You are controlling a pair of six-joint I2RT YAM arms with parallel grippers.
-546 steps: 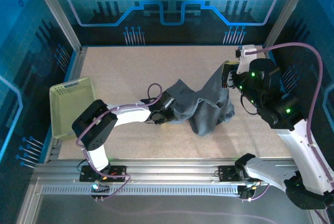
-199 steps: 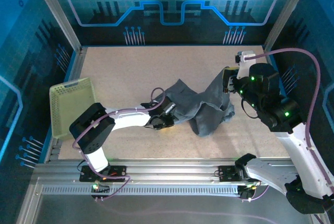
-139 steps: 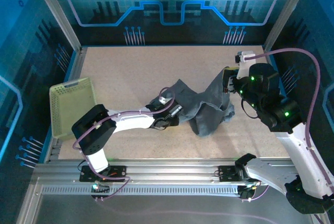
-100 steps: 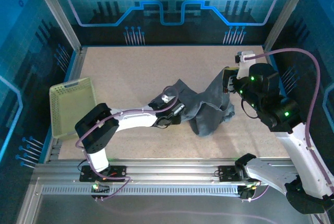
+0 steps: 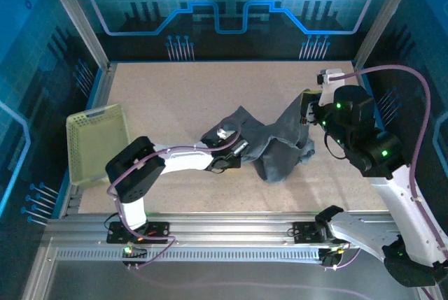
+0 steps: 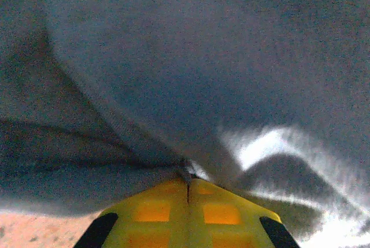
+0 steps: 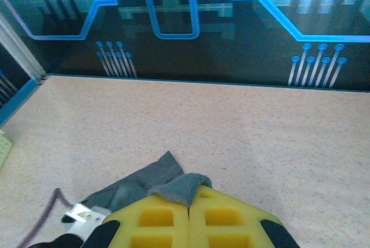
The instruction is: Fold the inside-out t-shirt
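While the slate-grey t-shirt (image 5: 276, 150) lies bunched mid-way across the table (image 5: 168, 97), the left gripper (image 5: 236, 150) is clamped on its left edge. The right gripper (image 5: 306, 113) pinches the right end, holding it raised.

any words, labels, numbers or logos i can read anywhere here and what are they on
None can be read.
The dark slate-grey fabric t-shirt is plain, with no print or legible tag.
The pale yellow-green plastic mesh basket carries no label.
The blue-lit back wall panel bears only line patterns and a gear outline, no letters or digits.
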